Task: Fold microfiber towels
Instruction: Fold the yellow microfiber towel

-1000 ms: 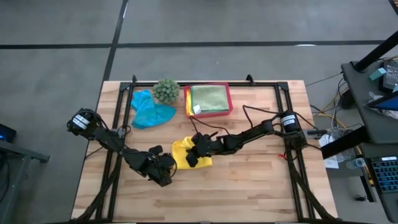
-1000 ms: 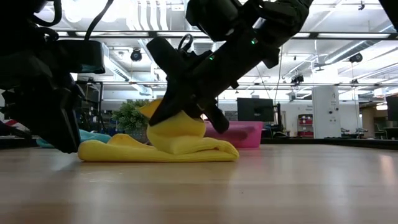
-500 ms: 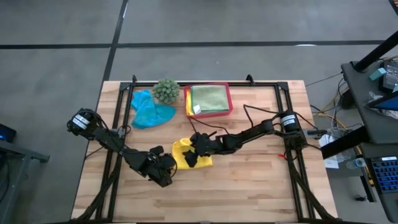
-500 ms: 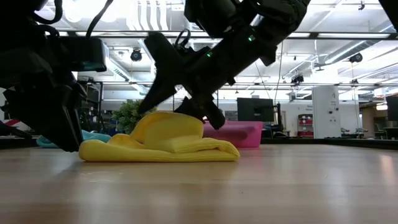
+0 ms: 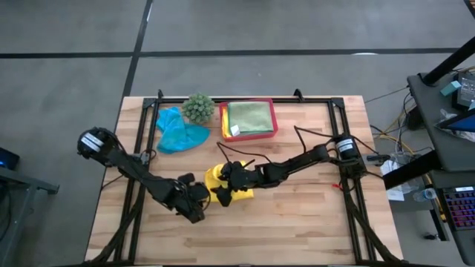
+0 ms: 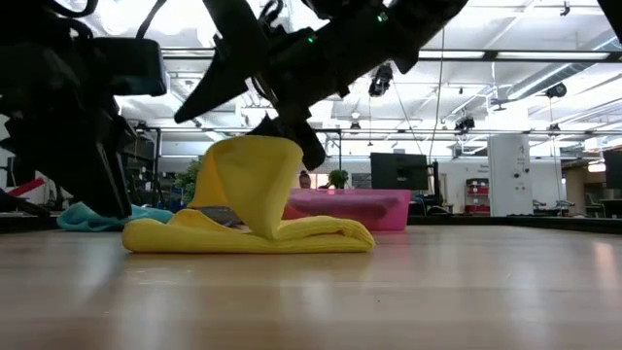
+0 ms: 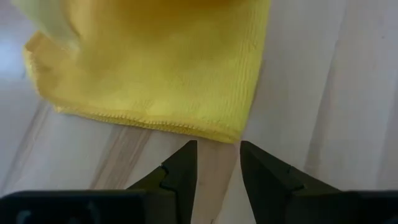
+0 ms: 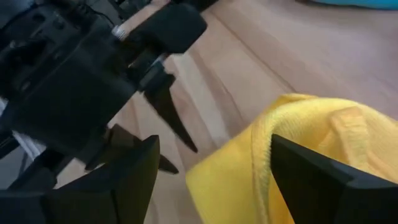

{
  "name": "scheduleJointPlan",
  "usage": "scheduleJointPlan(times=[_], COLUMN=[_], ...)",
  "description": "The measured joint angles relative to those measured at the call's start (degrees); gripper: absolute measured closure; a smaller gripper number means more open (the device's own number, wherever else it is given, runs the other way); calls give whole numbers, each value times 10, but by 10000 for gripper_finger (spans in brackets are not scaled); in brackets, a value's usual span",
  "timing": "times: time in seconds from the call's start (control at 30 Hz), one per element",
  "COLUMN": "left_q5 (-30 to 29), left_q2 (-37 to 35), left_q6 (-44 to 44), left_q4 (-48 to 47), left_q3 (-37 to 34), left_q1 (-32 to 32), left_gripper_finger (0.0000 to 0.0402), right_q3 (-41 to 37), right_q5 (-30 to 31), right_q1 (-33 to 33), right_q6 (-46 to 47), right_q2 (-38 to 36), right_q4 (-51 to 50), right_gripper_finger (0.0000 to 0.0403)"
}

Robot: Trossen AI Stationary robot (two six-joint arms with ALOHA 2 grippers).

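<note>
Yellow towel (image 5: 223,185) sits mid-table, one flap standing up where my right gripper (image 5: 225,187), fingers spread, seems to be letting it drop into the fold, while my left gripper (image 5: 199,199) waits just beside its edge, fingers parted, pinching nothing.

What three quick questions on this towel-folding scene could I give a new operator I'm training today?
1. True or false: the right gripper, above the yellow towel, has its fingers spread apart.
2. What lies in the pink tray? A) a teal towel B) a light green towel C) the spiky plant
3. Which towel lies crumpled beside the spiky plant?

Key:
1. True.
2. B, the light green towel.
3. The teal towel.
</note>
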Motion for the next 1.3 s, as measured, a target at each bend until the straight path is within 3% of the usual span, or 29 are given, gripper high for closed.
scheduleJointPlan(times=[0.37,0.57,0.77,1.0,1.3], left_q5=[0,-37,-114,-217,-219], left_q2=[-31,-32,-37,-42,-42], left_q6=[-1,5,32,81,218], left_q4=[-12,-11,-9,0,70], left_q3=[4,4,4,4,-1], left_q1=[0,3,7,13,16], left_gripper_finger=[295,295,295,295,295], right_q3=[1,1,1,1,1], right_q5=[22,8,-49,-78,-76], right_q1=[0,-1,1,8,7], right_q6=[-1,-2,-111,-191,-203], right_q2=[31,40,21,10,9], right_q4=[-3,1,1,-1,1], right_gripper_finger=[101,71,56,55,55])
